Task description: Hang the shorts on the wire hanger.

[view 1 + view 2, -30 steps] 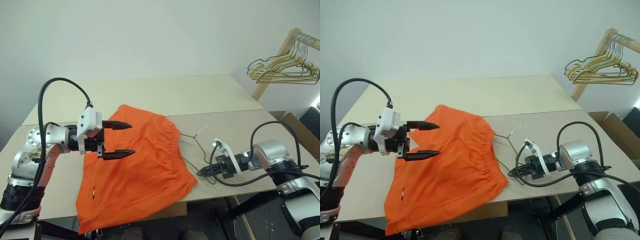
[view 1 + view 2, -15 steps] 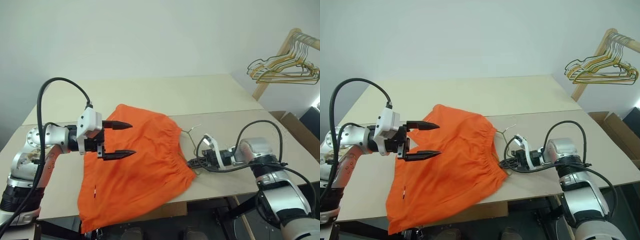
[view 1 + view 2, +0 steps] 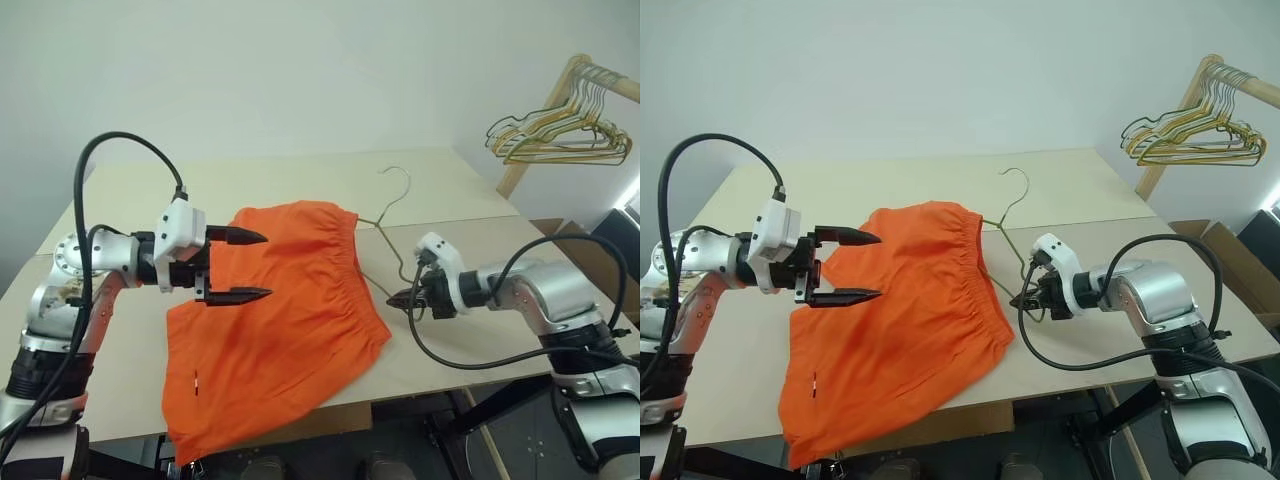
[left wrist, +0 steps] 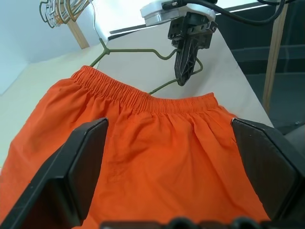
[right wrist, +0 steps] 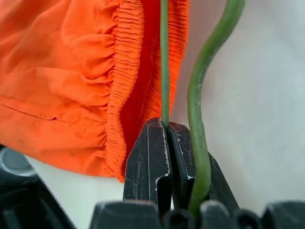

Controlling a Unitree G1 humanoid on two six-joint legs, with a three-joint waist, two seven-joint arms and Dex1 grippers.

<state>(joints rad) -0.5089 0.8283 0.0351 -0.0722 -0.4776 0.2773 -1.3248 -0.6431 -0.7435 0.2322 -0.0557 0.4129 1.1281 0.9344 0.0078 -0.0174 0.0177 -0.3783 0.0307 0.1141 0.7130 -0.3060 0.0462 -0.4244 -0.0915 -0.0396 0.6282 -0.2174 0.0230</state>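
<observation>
I can read no words or labels on anything here.

The shorts (image 3: 275, 320) are bright orange and thin, with a bunched, stretchy waistband. They lie flat on the pale counter (image 3: 300, 185), near its front edge. The waistband is at about 3 o'clock on them, and the bottom hangs a little over the front edge at about 7 o'clock.

The hanger (image 3: 385, 225) is one thin, dull green-grey wire with a curled hook on top. It is tipped up off the counter, with its hook at about 12 o'clock. Its left corner touches the waistband, or may go under it; I cannot tell which. The wire is so thin that its lower part is hard to see against the counter.

The right tool (image 3: 402, 297) is clenched on the hanger's lower wire, at about 3 o'clock from the shorts. In the right wrist view, two stretches of wire run up from the shut black fingers (image 5: 150, 162).

The left tool (image 3: 240, 265) is released, its two black fingers wide apart above the shorts at about 10 o'clock, holding nothing.

A bunch of gold hangers (image 3: 555, 135) hangs on a wooden rail far off at 2 o'clock.
</observation>
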